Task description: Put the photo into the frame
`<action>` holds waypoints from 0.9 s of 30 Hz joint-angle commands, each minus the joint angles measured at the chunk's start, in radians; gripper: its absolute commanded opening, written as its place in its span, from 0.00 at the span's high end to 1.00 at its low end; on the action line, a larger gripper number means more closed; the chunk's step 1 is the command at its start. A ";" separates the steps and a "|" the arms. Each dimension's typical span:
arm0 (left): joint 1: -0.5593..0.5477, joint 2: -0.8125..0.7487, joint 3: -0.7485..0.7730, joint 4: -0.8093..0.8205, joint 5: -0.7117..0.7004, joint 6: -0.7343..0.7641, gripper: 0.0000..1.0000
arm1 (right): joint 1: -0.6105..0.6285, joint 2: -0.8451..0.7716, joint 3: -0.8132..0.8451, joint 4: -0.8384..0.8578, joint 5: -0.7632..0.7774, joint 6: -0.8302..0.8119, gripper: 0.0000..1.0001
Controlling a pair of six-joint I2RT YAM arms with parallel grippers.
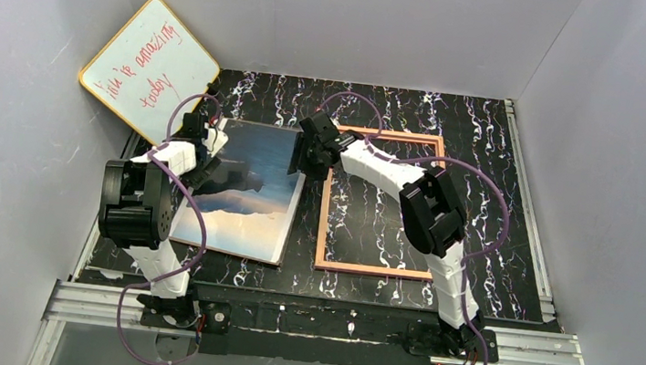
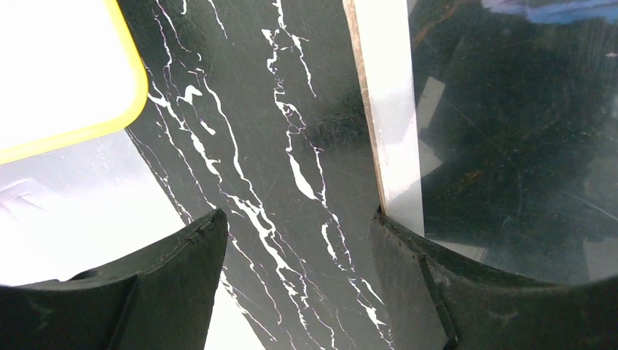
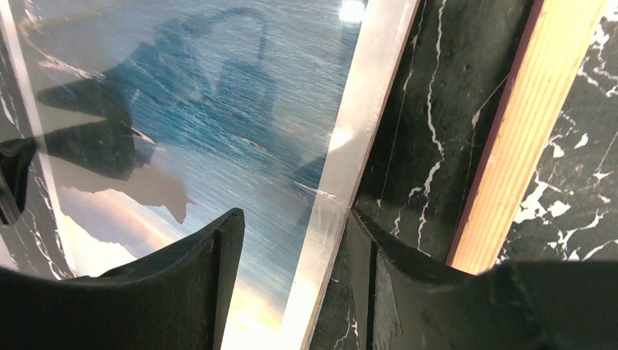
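The dark marbled bench (image 1: 487, 164) looks hard and slick, with only a narrow strip between the empty frame (image 1: 322, 228), right of centre, and the photo (image 1: 251, 216), lying left of centre. The photo seems thick, stiff and glossy and is best taken by its edges. The right claw (image 3: 291, 219) straddles its right edge and the left claw (image 2: 297, 219) sits by its left edge — both agape, gripping nothing.

The photo (image 3: 182, 109) is seen to be shiny and smooth. Beside the photo, pale grainy wood is shown on the frame (image 3: 525, 131).
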 commanded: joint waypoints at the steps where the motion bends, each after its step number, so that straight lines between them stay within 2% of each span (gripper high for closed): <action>1: -0.025 0.044 -0.055 -0.073 0.118 -0.030 0.29 | 0.056 -0.028 0.091 -0.017 -0.049 -0.003 0.39; 7: -0.035 0.043 -0.063 -0.073 0.110 -0.025 0.29 | 0.074 0.029 0.163 -0.104 -0.038 -0.028 0.39; 20: -0.079 0.048 -0.073 -0.073 0.095 -0.019 0.29 | 0.092 0.059 0.183 -0.177 0.035 -0.062 0.38; 24: -0.079 0.054 -0.068 -0.083 0.091 -0.012 0.30 | 0.093 0.037 0.145 -0.176 0.026 -0.045 0.36; 27: -0.080 0.053 -0.070 -0.081 0.085 -0.006 0.30 | 0.099 -0.026 0.030 -0.146 -0.023 0.033 0.33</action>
